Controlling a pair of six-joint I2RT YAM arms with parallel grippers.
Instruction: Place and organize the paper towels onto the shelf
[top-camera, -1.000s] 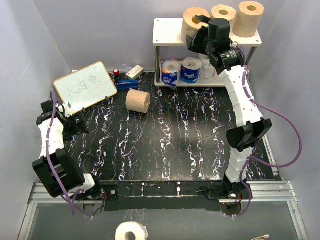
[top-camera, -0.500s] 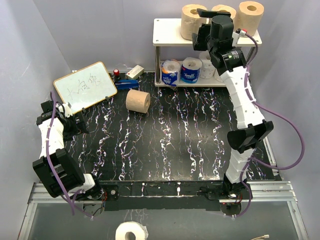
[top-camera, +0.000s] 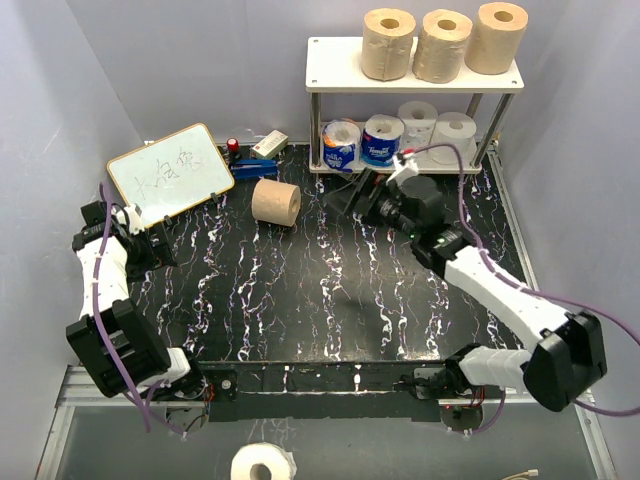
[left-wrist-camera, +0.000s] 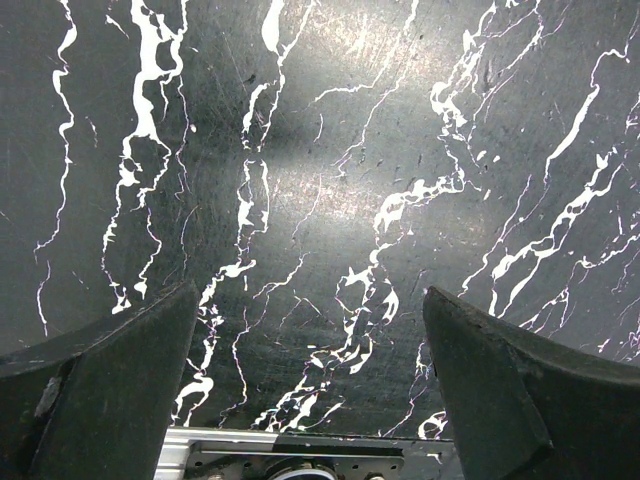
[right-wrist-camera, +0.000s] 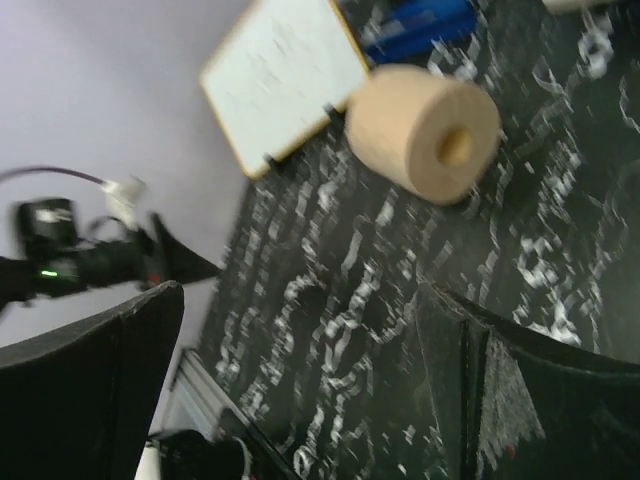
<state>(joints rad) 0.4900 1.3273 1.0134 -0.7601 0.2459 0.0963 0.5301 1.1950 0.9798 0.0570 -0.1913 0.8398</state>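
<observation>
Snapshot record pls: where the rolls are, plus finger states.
shelf top: three tan rolls, upright
shelf lower tier: two blue-wrapped rolls, two white rolls
table: loose tan roll on its side, apart from writing board
right fingers: open, empty, facing loose tan roll
left fingers: open, empty, over bare table

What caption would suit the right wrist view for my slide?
Open right gripper faces a tan paper towel roll lying on its side on the black marbled table, near a wood-framed whiteboard.
</observation>
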